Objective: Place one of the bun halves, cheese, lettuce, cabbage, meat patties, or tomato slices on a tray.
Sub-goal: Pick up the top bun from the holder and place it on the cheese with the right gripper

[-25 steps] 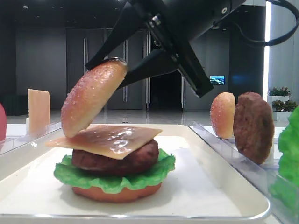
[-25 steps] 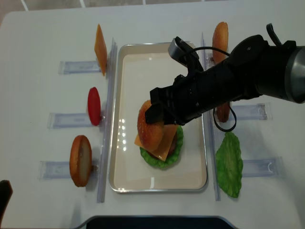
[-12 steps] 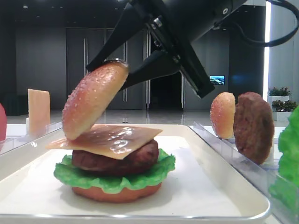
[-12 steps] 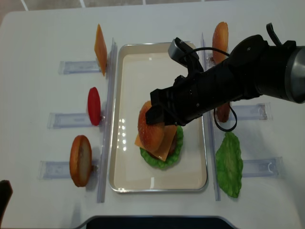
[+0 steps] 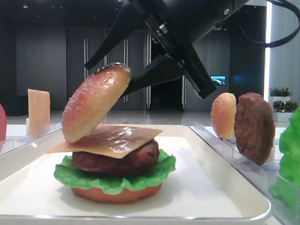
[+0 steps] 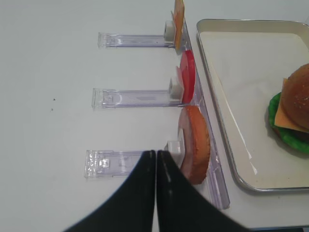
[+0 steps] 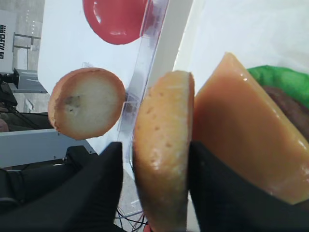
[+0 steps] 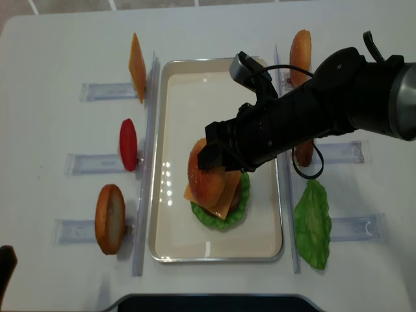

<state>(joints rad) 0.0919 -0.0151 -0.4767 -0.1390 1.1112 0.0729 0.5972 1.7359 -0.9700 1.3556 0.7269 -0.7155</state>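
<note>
glossy sesame top bun (image 5: pixel 96 101) tilted on cheese (image 5: pixel 110 139), patty (image 5: pixel 122 161), lettuce (image 5: pixel 115 180), white tray (image 5: pixel 220 197)

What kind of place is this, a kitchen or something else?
Probably a demo or test table in a big hall, not a kitchen: the burger on the white tray looks like glossy fake food, spare pieces stand in clear plastic holders, and dark lobby doors are behind.

Hidden and cut-off parts

From my side camera the bottom bun's top edge was hidden under lettuce (image 5: pixel 112 180), and the picture's right edge cut off the spare lettuce leaf (image 5: pixel 291 140); overhead, the right arm (image 8: pixel 312 117) hid a patty.
</note>
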